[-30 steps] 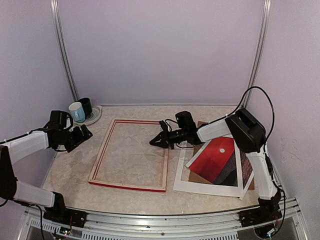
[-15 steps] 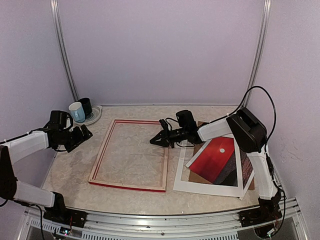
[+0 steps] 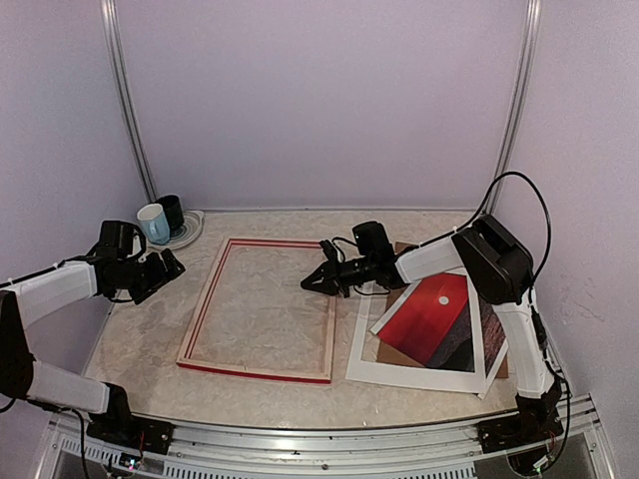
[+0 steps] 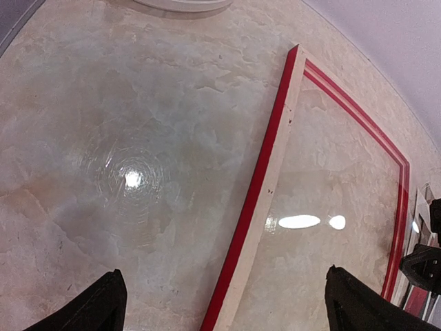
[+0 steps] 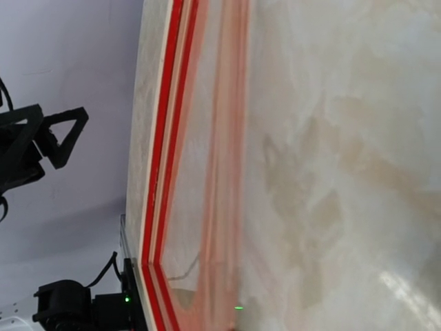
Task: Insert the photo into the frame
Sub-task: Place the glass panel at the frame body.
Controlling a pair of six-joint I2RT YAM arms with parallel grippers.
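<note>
Top view: the frame (image 3: 204, 305) lies flat mid-table. The photo (image 3: 427, 321) rests to its right, partly under a white mat (image 3: 399, 375). Right gripper (image 3: 309, 285) clenched near the frame's right rail. Left gripper (image 3: 170, 265) released, left of the frame.
Left wrist view: fingers (image 4: 103, 307) spread wide, frame rail ahead.
Right wrist view: the frame's red edge is close.

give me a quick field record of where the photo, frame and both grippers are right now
frame: flat on the table, no photo in it
photo: outside the frame, lying askew partly under the white mat to its right
left gripper: open, left of the frame, holding nothing
right gripper: shut, over the frame's right side, away from the photo
</note>
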